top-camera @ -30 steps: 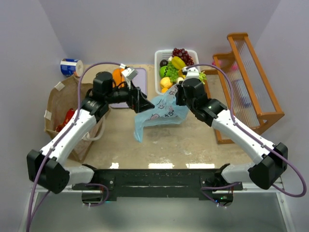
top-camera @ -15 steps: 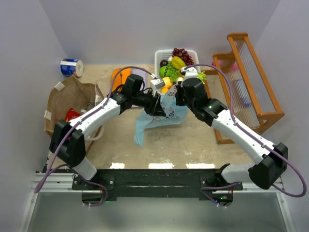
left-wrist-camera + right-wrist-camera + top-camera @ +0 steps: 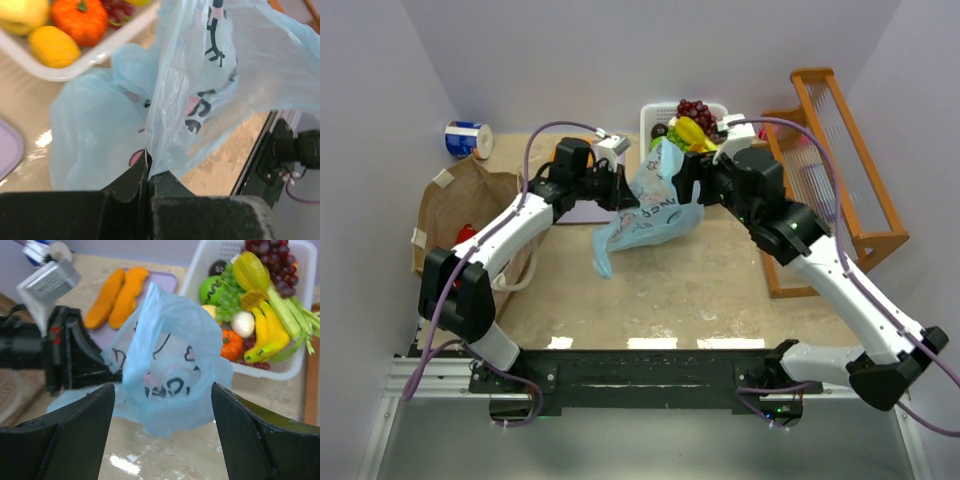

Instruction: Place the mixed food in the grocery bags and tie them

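Note:
The light-blue grocery bag (image 3: pixel 655 210) with pink prints hangs above the table's middle, its tail trailing down to the left. My left gripper (image 3: pixel 623 195) is shut on a bunched edge of this bag (image 3: pixel 200 75), and the film is pinched where the jaws meet (image 3: pixel 148 172). My right gripper (image 3: pixel 688 185) stands open just right of the bag (image 3: pixel 170 365), which hangs between its fingers (image 3: pixel 162 390) without touching them. The mixed food (image 3: pixel 682 128) lies piled in the white basket (image 3: pixel 280 372): grapes, bananas, a pumpkin (image 3: pixel 80 15) and green pieces (image 3: pixel 255 305). The brown paper grocery bag (image 3: pixel 455 215) lies at the left.
Two orange slabs (image 3: pixel 117 295) rest on a lilac board behind the left gripper. A wooden rack (image 3: pixel 835 170) stands along the right side. A tape roll (image 3: pixel 470 138) sits at the back left. Something red (image 3: pixel 465 235) shows inside the brown bag.
My left gripper swung in to the blue bag and shut on its edge. My right gripper let go of the bag, opened and rose.

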### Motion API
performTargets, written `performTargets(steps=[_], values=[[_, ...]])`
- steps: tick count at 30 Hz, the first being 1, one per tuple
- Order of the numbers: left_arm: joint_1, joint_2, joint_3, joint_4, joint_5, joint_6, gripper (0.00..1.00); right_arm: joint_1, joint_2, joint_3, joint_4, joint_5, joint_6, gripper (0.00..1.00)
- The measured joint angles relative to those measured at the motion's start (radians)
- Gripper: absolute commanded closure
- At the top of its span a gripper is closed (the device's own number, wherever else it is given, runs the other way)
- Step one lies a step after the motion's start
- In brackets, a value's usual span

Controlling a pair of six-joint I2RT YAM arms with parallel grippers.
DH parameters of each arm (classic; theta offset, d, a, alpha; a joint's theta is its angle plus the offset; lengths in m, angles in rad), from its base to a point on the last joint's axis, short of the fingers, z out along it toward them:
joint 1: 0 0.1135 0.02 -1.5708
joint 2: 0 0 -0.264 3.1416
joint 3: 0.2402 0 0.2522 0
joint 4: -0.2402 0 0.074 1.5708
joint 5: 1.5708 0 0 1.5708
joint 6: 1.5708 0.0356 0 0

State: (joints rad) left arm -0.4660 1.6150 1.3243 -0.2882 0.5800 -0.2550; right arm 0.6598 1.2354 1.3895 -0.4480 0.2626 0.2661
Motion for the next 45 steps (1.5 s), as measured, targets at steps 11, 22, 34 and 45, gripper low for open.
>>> performTargets(steps=[11,22,34,45], values=[[0.086,-0.003,-0.051,0.085,0.058,-0.08,1.0,0.232,-0.013,-0.003,0.224,-0.237,0.014,0.52],[0.111,-0.007,-0.079,0.118,0.079,-0.101,1.0,0.249,0.213,-0.166,0.338,-0.163,0.077,0.67],[0.119,-0.048,-0.09,0.131,0.087,-0.1,1.0,0.236,0.317,-0.193,0.427,0.18,0.08,0.68],[0.134,-0.144,-0.096,0.122,-0.024,-0.063,1.0,0.204,0.36,-0.259,0.278,0.308,0.081,0.6]])
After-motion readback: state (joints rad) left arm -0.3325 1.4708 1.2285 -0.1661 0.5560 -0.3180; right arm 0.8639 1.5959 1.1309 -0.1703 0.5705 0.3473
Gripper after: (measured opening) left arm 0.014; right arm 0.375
